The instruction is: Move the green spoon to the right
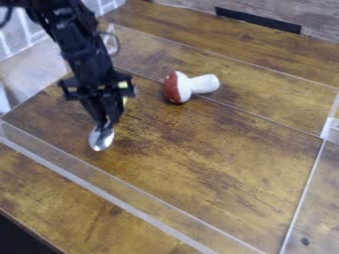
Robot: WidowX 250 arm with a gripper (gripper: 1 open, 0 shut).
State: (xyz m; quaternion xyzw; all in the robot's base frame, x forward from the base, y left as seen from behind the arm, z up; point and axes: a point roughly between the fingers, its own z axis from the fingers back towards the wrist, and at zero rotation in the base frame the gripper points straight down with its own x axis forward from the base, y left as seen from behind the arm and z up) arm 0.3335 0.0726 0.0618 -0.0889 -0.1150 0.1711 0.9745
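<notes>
One black gripper [99,107], far left of the wood table [219,149], closed on green spoon [102,137], metal bowl pointing to the near side. Red-and-white toy mushroom [191,86] lies right of it, farther back.

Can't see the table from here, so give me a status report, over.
Gripper shut on green spoon, silver bowl hanging below the fingers. Toy mushroom beside the arm, untouched, possibly in the way moving right.

Probably a lab: robot arm [90,55] over wooden tabletop [219,164]
</notes>
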